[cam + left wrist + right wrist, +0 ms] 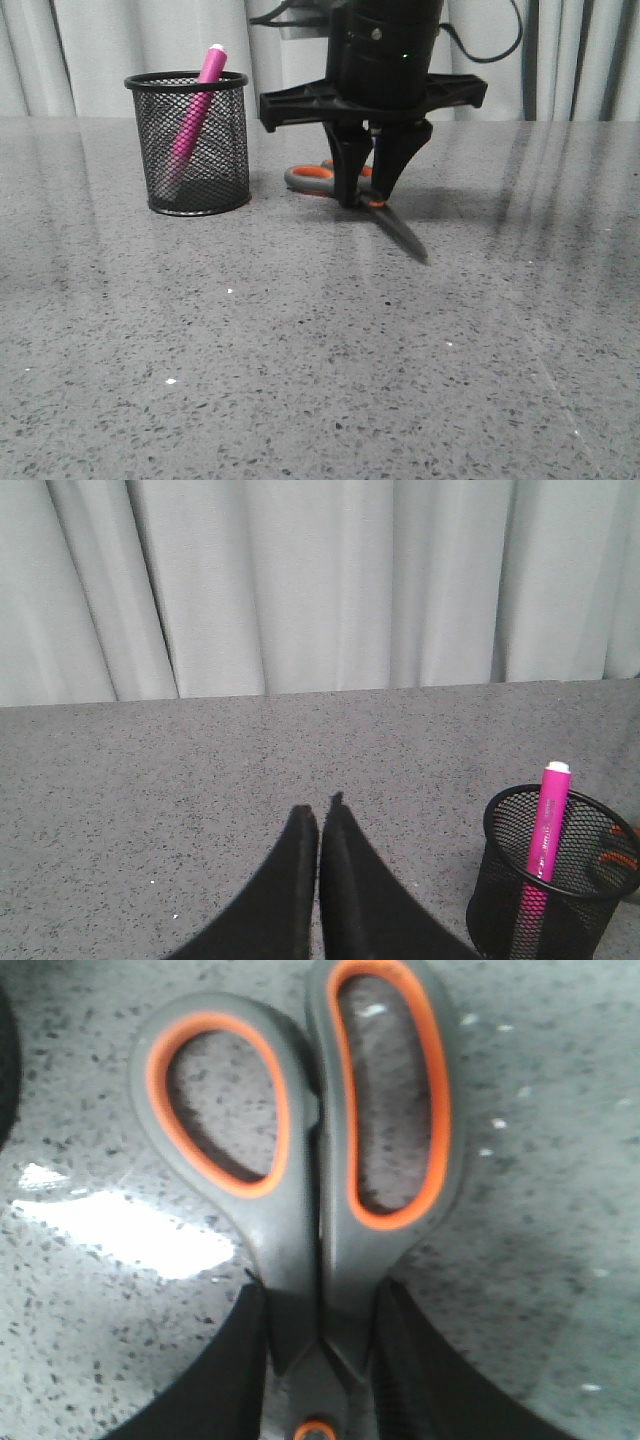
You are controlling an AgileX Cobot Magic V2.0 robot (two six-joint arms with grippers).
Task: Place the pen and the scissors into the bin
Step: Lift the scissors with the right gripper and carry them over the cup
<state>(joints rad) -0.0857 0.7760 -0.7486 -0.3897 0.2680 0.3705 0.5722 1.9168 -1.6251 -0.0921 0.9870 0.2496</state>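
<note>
I see a speckled grey stone-look table (300, 340) with pale pleated curtains (300, 580) behind it. On its left stands the bin (200, 143), a round black wire-mesh cup, with the smooth magenta pen (195, 110) leaning inside, pale tip above the rim. My right gripper (372, 196) points straight down, its black fingers clamped on the scissors (310, 1160) near the orange pivot; the blades are closed and the matte grey, orange-lined loops lie on the table right of the bin. My left gripper (319, 815) has its fingertips pressed together, holding nothing.
</note>
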